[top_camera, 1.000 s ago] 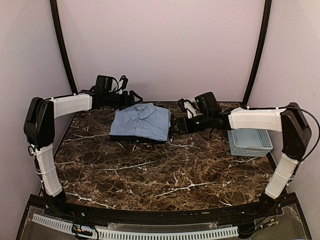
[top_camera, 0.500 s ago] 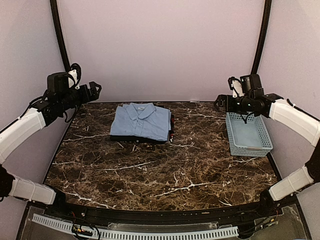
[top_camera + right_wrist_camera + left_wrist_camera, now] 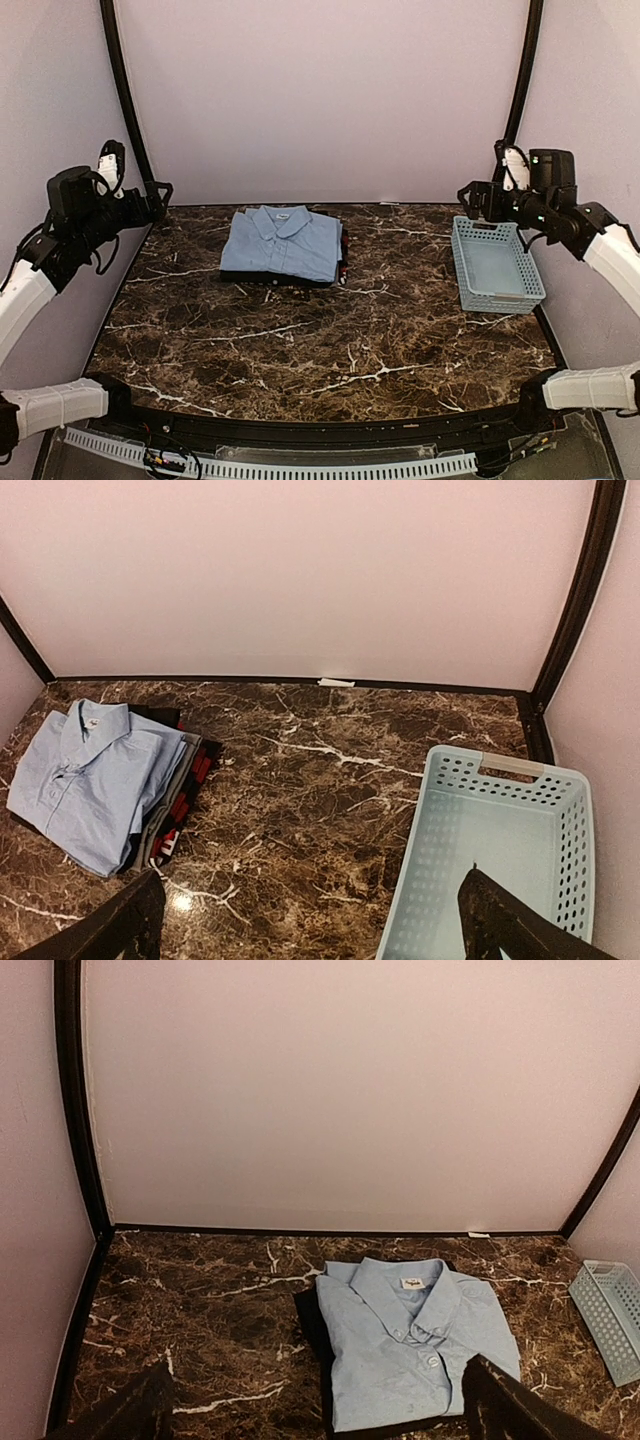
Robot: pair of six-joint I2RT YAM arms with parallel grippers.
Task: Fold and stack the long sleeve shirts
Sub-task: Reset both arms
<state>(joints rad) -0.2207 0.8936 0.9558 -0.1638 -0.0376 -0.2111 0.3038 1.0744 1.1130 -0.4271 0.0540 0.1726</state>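
Observation:
A folded light blue long sleeve shirt (image 3: 282, 243) with a white neck label lies on top of a stack at the back middle of the table. A black shirt (image 3: 313, 1322) shows as a dark edge under it. In the right wrist view the blue shirt (image 3: 90, 775) tops grey and red-and-black layers (image 3: 182, 802). My left gripper (image 3: 158, 192) hangs raised at the far left, open and holding nothing, well away from the stack. Its fingers (image 3: 505, 1408) frame the shirt (image 3: 415, 1345) from a distance. My right gripper (image 3: 472, 197) is open and raised over the basket's far end.
A pale blue plastic lattice basket (image 3: 497, 265) sits at the right edge of the dark marble table (image 3: 330, 340), seen close in the right wrist view (image 3: 500, 850) with nothing in it. Pink walls and black corner posts (image 3: 122, 90) enclose the back and sides.
Both arms have pulled back from the stack, swinging outward and up to the side walls. Both grippers have opened wide. The stack stays where it was.

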